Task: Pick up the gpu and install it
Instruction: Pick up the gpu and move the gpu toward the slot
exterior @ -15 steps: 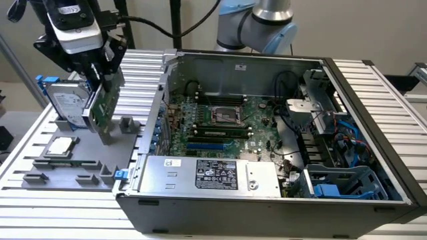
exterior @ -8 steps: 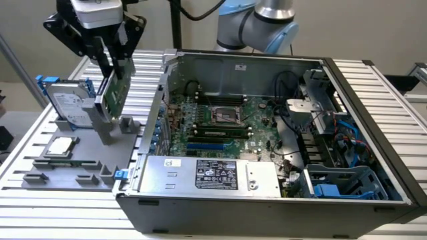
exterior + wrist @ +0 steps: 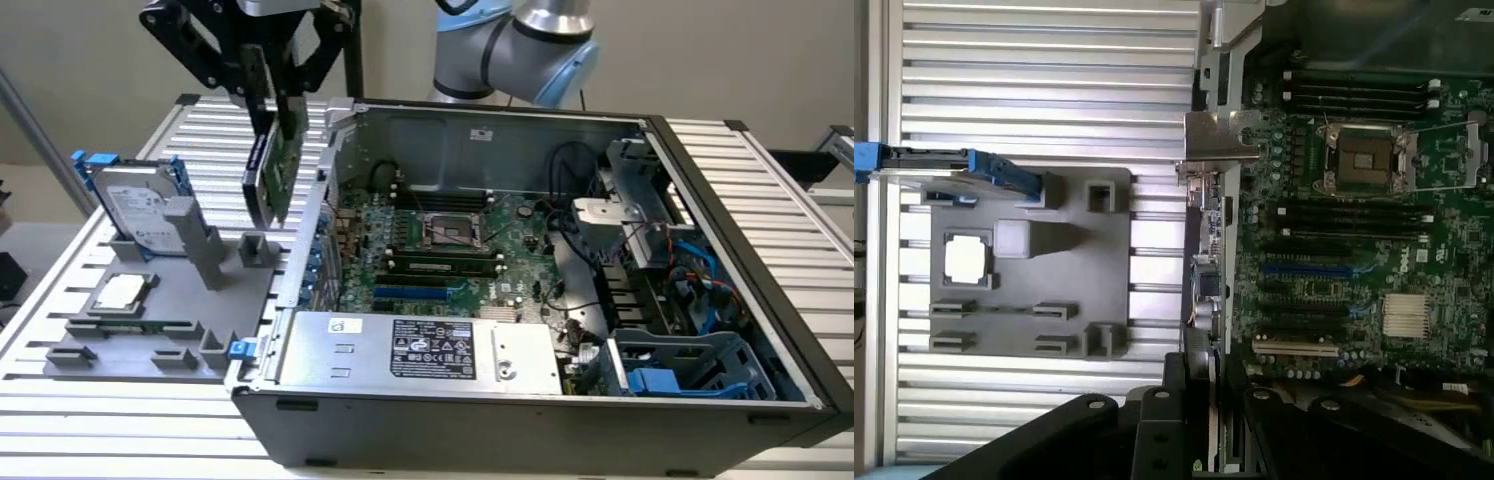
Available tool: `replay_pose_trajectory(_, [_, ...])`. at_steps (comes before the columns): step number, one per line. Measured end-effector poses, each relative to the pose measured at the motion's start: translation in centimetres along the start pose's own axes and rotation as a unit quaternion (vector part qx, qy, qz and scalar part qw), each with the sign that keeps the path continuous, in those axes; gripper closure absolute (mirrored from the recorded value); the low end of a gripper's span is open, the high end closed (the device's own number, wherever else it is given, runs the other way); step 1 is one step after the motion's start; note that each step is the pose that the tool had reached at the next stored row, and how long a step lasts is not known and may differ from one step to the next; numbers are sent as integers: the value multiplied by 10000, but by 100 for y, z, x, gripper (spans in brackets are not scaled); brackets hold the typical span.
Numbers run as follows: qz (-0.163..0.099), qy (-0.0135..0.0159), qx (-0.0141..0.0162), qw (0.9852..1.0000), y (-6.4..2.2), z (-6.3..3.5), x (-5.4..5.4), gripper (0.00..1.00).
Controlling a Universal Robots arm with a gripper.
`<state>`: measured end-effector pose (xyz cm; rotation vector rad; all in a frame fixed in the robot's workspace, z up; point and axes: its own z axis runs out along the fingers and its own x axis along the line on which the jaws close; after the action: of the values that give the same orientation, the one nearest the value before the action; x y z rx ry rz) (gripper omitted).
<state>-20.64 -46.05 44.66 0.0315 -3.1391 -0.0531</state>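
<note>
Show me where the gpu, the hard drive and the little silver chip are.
gpu (image 3: pixel 283 160): exterior view, on the green board face.
hard drive (image 3: pixel 134 205): exterior view, on its silver labelled face.
chip (image 3: pixel 120 292): exterior view, on its silver lid.

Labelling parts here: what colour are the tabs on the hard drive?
Blue tabs on the hard drive; exterior view shows them best.

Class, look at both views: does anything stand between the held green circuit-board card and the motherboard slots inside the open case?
Only the case's grey metal side wall, beside which the green circuit-board card hangs in the gripper. Nothing visible covers the motherboard's slots.
</note>
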Motion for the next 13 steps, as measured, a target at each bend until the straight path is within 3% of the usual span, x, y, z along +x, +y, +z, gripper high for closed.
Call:
replay_pose_trajectory(4, [0,1,-1,10000,-8,0,-187,100])
replay_pose_trajectory(8, [0,1,-1,10000,-14,9,-443,100])
replay_pose_trajectory(13, [0,1,4,10000,-22,87,-674,100])
